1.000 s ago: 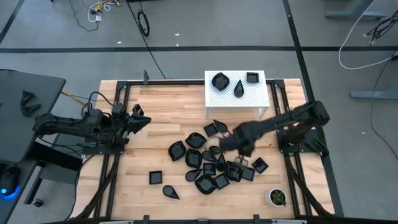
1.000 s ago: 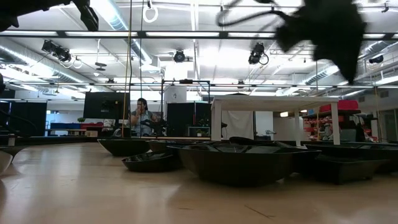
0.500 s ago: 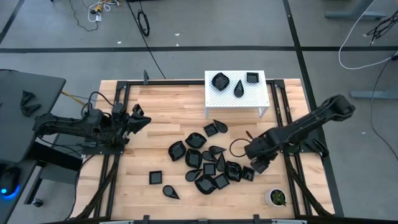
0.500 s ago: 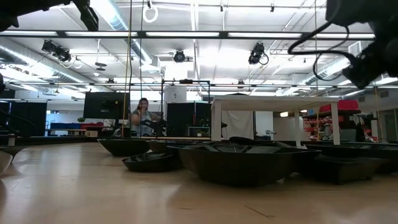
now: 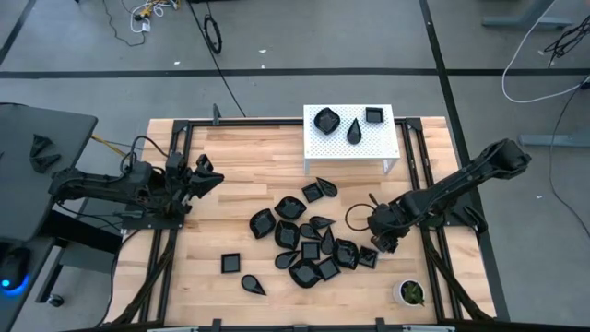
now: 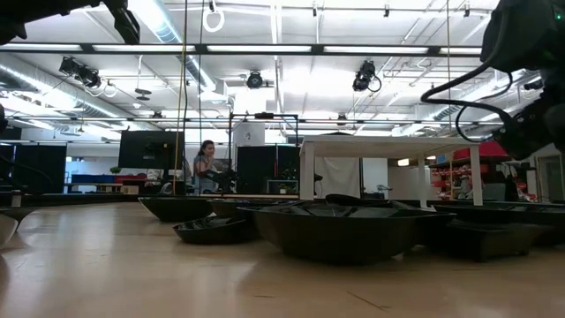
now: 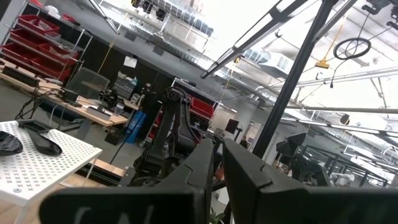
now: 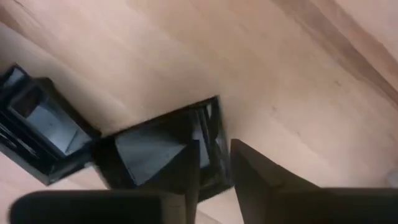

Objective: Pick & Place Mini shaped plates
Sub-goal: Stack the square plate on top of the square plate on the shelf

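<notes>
On white stand (image 5: 349, 138): three mini shaped plates (image 5: 324, 120).

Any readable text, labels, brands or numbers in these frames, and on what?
None can be read.
White perforated stand: only a dot pattern, no lettering.
Mini shaped plates: plain glossy black, unmarked.
Paper on the background shelving: too small and blurred to read.

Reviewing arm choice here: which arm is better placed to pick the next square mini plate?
Right. Its end effector straddles a square mini plate's rim; the left end effector waits far from the pile.
</notes>
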Robot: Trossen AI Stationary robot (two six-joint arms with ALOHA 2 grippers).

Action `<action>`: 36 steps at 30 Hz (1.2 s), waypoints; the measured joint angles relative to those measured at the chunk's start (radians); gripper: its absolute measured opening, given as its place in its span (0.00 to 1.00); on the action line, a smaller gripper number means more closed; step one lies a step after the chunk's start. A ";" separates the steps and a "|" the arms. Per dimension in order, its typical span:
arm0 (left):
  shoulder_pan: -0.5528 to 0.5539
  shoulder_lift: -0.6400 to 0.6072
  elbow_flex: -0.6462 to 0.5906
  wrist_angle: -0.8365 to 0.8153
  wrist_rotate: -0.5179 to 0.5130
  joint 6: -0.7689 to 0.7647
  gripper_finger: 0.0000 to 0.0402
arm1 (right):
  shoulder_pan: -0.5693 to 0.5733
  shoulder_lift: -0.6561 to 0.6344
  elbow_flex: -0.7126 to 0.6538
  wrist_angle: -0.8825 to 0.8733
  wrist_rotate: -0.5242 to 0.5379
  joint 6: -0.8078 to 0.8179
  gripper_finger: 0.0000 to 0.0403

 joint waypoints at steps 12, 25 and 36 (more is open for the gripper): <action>0.000 0.000 0.000 0.000 0.000 0.000 0.10 | 0.000 -0.002 0.000 0.065 -0.001 -0.038 0.01; 0.000 0.000 0.000 0.000 0.000 0.000 0.10 | -0.115 -0.273 0.103 -0.106 0.179 -0.012 0.00; 0.000 0.000 0.000 0.000 0.000 0.000 0.10 | -0.679 -0.404 0.504 -0.141 0.445 -0.560 0.00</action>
